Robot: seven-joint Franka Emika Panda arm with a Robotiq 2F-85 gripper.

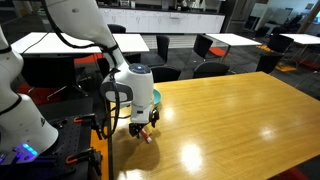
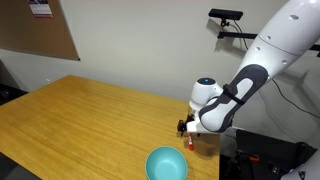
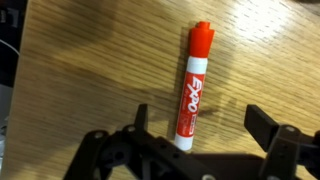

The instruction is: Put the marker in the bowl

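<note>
Lying flat on the tabletop (image 3: 90,60), the marker (image 3: 192,90) pointed its red cap away from the wrist camera, and its whitish barrel ran back between the fingers (image 3: 268,130). These stood wide apart and gripped nothing. One was on each side of the barrel, apparently lined up so that closing would pinch it across its width. In both exterior views the marker lay close to the tabletop edge nearest the robot. The bowl (image 2: 167,164) sat near, further along that edge toward a corner, likely placed there so that the carry would be short.
</note>
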